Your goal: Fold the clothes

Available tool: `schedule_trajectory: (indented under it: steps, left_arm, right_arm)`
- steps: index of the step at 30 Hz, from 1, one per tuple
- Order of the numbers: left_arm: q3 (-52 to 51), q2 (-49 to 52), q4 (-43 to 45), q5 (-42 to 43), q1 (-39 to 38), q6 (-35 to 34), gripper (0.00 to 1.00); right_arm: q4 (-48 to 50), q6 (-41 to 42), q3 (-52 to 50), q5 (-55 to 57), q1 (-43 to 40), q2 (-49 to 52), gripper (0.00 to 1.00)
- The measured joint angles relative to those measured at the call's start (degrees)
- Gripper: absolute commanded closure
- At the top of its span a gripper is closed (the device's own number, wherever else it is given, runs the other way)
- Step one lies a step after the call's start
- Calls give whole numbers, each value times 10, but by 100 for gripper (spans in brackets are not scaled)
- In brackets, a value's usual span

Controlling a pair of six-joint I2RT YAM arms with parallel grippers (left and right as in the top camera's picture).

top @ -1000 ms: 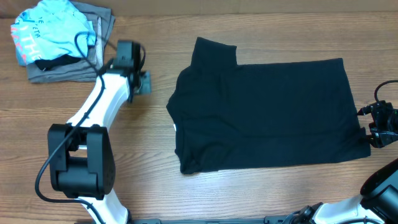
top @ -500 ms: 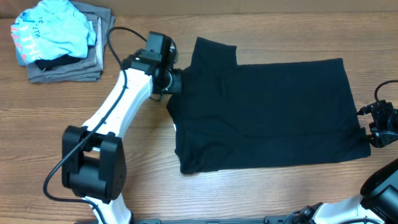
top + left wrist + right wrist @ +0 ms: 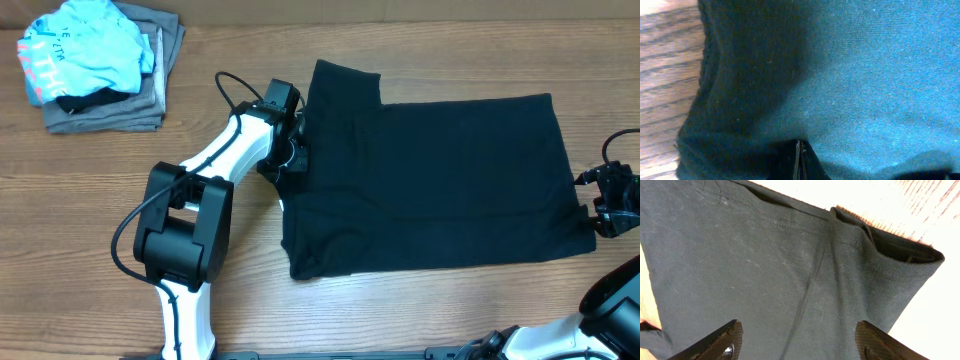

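Observation:
A black T-shirt [image 3: 430,185] lies partly folded on the wooden table, a sleeve sticking up at its top left. My left gripper [image 3: 292,160] is at the shirt's left edge, its fingers pressed together over the dark cloth [image 3: 840,75] in the left wrist view [image 3: 799,162]. My right gripper [image 3: 610,215] is open at the shirt's right bottom corner. Its fingers [image 3: 797,342] spread wide over the hemmed cloth [image 3: 790,265] without holding it.
A pile of folded clothes [image 3: 100,65] with a light blue shirt on top sits at the table's top left. Bare wooden table [image 3: 400,300] runs along the front and to the left of the shirt.
My left arm swung right from near the clothes pile to the black shirt's left edge. The right gripper and the shirt have not moved.

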Motion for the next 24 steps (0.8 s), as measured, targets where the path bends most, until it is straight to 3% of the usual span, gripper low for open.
schedule_trajectory:
  steps: [10, 19, 24]
  left_arm:
    - [0, 0, 10, -28, 6, 3, 92]
    - [5, 6, 48, -55, 82, 43, 92]
    - [20, 10, 24, -79, 142, 65, 73]
  right_arm:
    - [-4, -7, 0, 5, 0, 0, 24]
    - [-21, -13, 0, 5, 0, 0, 24]
    - [-26, -14, 0, 5, 0, 0, 24]
